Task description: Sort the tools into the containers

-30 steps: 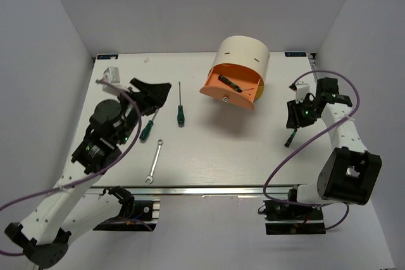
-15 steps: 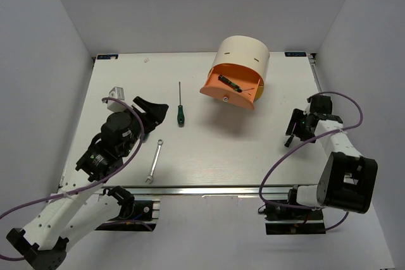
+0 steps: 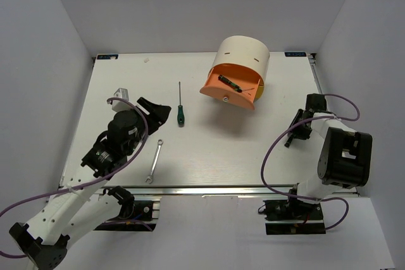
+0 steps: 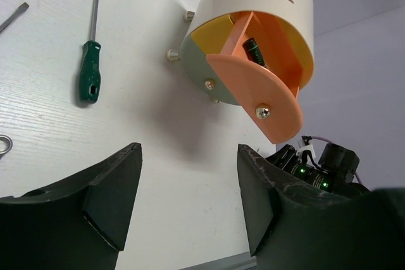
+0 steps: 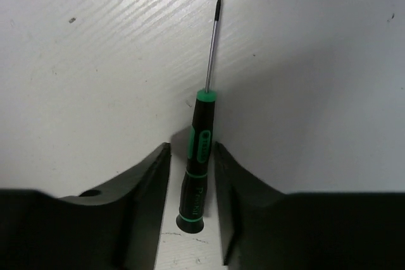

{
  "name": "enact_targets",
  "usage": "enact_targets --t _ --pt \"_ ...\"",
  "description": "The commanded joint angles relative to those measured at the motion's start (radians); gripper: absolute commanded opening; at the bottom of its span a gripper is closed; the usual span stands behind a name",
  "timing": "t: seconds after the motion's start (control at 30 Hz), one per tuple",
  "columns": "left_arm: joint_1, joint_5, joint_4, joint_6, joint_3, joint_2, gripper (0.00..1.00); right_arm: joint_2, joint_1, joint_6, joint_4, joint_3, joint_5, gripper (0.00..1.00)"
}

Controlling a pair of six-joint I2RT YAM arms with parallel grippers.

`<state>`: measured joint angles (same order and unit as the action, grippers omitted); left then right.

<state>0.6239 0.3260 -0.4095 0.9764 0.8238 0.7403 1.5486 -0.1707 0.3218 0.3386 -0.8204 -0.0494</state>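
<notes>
On grained white table [image 5: 95,61], slim green-black screwdriver [image 5: 199,156]

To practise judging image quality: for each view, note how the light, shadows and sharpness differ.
Top view: soft, even light; the cabinet throws a faint shadow on the table under its orange drawer. Left wrist view: the left hand is dark and soft-edged up close. Right wrist view: the screwdriver is sharp, the right hand nearly black.
</notes>
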Motion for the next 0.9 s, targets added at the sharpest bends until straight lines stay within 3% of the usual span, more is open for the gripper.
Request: enact_targets --t 0.0,0.03,0.23,0.3,0.43,0.47,0.67,0.87 --pt "0.002 -0.005 0.011 0.022 -0.023 -0.004 0.71 0.025 -0.004 0.036 -0.012 -0.005 -0.018 0.37" --pt "0.002 -0.005 0.021 0.027 -0.028 -0.002 0.71 0.021 -0.006 0.031 -0.010 0.000 -0.015 0.28" --pt "0.002 -0.041 0.069 0.030 -0.046 0.030 0.71 -0.076 -0.006 -0.085 0.016 -0.051 0.097 0.00" --pt "0.002 -0.054 0.099 0.033 -0.058 0.047 0.71 -0.137 -0.004 -0.140 0.022 -0.127 0.220 0.00" --pt "0.002 -0.076 0.175 0.088 -0.095 0.083 0.72 -0.220 0.062 -0.429 0.054 -0.317 0.489 0.00" --pt "0.002 -0.082 0.198 0.099 -0.107 0.091 0.72 -0.248 0.069 -0.572 0.069 -0.354 0.622 0.00" --pt "0.002 -0.107 0.304 0.123 -0.121 0.149 0.72 -0.308 0.261 -0.769 -0.012 -0.495 0.664 0.00" --pt "0.002 -0.146 0.350 0.120 -0.110 0.211 0.72 -0.142 0.439 -0.894 0.008 -0.690 0.705 0.00"
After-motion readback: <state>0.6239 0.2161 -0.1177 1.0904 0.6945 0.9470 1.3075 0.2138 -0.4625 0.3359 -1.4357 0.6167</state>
